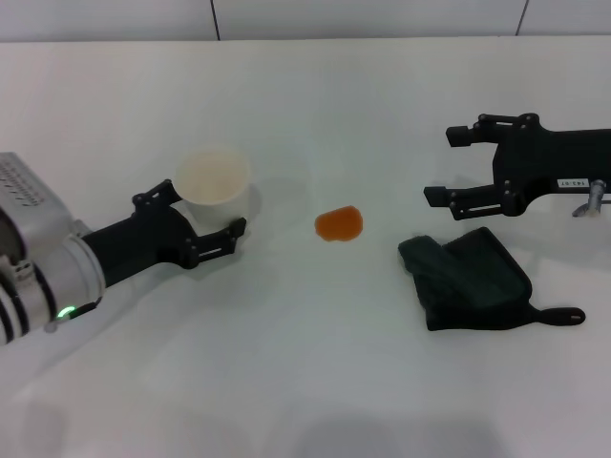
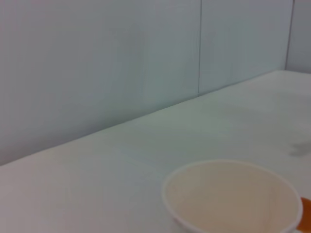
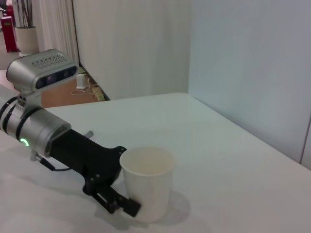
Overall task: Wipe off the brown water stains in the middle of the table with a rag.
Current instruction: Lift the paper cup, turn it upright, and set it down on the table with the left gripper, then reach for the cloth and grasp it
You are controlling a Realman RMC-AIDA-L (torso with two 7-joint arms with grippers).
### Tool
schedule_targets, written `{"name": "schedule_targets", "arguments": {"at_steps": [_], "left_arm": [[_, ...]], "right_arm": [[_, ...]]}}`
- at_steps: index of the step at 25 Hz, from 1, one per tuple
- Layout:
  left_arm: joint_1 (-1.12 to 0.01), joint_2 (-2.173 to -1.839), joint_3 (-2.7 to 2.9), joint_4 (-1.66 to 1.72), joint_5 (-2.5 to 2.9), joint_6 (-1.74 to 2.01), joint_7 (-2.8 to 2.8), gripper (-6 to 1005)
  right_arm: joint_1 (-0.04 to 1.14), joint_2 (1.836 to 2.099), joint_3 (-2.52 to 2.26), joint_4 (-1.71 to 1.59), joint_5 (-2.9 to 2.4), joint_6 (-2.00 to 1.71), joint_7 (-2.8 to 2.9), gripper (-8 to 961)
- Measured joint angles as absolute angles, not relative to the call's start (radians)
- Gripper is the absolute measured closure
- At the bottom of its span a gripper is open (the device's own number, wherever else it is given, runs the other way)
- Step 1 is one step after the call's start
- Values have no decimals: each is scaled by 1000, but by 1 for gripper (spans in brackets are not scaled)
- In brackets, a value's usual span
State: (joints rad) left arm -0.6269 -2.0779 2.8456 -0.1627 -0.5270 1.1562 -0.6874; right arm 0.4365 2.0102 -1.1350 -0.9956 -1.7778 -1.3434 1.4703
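Observation:
The brown water stain (image 1: 339,224) is a small glossy orange blob in the middle of the white table (image 1: 315,363). The dark green-black rag (image 1: 468,277) lies bunched to its right, a black handle sticking out from under it to the right. My right gripper (image 1: 440,166) is open and empty, just behind the rag and apart from it. My left gripper (image 1: 204,208) is open, its fingers on either side of an upright white paper cup (image 1: 215,186) left of the stain. The cup also shows in the left wrist view (image 2: 233,199) and in the right wrist view (image 3: 148,182).
A wall runs along the table's far edge (image 1: 305,38). In the right wrist view, my left arm (image 3: 73,145) reaches to the cup. A sliver of the stain (image 2: 306,218) shows beside the cup in the left wrist view.

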Motion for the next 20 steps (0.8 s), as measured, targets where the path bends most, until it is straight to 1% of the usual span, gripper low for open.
{"name": "schedule_targets", "arguments": {"at_steps": [12,20], "left_arm": [[-606,-2078,2846,-254,-519,1260,-790,105],[-584,-2080,2845,-402,-515,1445,-944,106]], "right_arm": [[440,2009,-1132,-996,-1778,-1344,1469,84],[442,2009,-1132,-996,-1778,-1344,1473,83]]}}
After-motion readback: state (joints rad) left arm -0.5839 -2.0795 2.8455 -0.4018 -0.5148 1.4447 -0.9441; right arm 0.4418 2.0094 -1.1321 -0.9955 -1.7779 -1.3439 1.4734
